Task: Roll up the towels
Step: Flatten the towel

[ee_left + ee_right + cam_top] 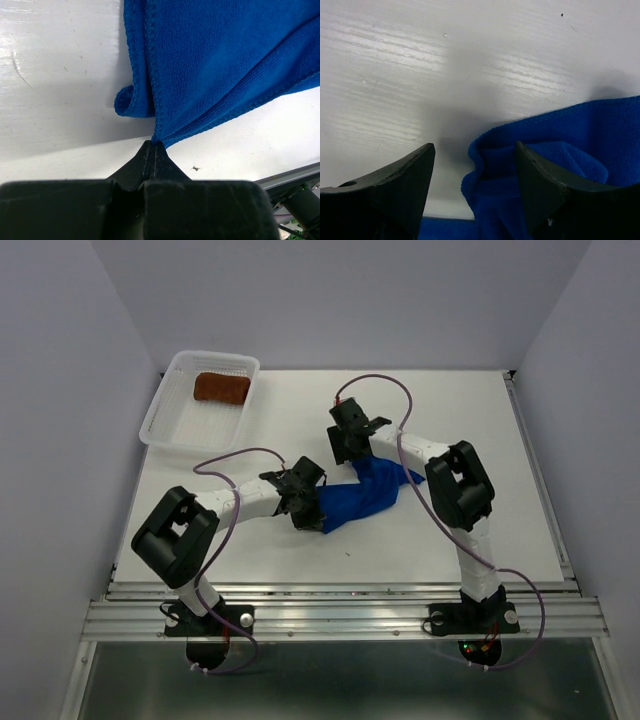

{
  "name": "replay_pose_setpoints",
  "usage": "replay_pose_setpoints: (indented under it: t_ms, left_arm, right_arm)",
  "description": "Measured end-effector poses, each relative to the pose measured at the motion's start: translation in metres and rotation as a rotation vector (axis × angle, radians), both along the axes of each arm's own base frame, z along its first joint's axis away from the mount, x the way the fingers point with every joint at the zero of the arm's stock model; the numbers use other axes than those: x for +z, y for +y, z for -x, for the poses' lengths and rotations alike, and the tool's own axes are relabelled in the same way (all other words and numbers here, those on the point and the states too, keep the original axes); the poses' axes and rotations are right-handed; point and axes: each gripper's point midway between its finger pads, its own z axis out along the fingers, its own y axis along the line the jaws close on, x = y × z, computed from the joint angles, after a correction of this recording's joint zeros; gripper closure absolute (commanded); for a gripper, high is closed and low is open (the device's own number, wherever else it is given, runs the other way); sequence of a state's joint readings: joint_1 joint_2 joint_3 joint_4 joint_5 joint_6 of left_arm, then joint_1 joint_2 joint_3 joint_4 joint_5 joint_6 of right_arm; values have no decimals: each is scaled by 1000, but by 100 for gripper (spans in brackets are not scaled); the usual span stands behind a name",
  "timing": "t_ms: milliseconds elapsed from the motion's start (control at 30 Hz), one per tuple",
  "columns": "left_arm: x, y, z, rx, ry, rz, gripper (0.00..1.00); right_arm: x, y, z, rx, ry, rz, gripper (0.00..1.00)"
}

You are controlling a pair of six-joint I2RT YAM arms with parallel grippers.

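The royal blue towel lies crumpled on the white table between the two arms. My left gripper is shut on its near left corner; in the left wrist view the jaws pinch the hem of the blue towel. My right gripper is open at the towel's far end; in the right wrist view a fold of the blue towel lies between its spread fingers, unpinched. The rust-brown towel sits rolled in the white mesh basket at the far left.
The basket stands at the table's far left corner. White walls enclose the table on three sides. A metal rail runs along the near edge, where both arm bases are bolted.
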State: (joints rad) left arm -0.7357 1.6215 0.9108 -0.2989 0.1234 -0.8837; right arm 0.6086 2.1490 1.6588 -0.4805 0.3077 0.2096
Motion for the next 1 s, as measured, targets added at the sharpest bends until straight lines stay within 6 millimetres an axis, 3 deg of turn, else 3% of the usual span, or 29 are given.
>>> replay_pose_setpoints:
  t_ms: [167, 367, 600, 700, 800, 900, 1000]
  left_arm:
    - [0, 0, 0, -3, -1, -2, 100]
    - [-1, 2, 0, 1, 1, -3, 100]
    - [3, 8, -5, 5, -11, -2, 100]
    - [20, 13, -16, 12, -51, 27, 100]
    - [49, 19, -36, 32, -120, 85, 100]
    - [80, 25, -52, 55, -194, 137, 100]
    - [118, 33, -66, 74, -288, 182, 100]
  right_arm:
    - [-14, 1, -5, -12, 10, 18, 68]
    - [-14, -3, -10, -42, -8, 38, 99]
    - [-2, -15, -14, -99, -53, 74, 99]
    - [33, -23, -14, -118, -105, 44, 99]
    - [104, -42, -10, -163, -217, -52, 99]
    - [190, -88, -4, -261, -383, -192, 99]
    - [246, -142, 14, -369, -512, -271, 99]
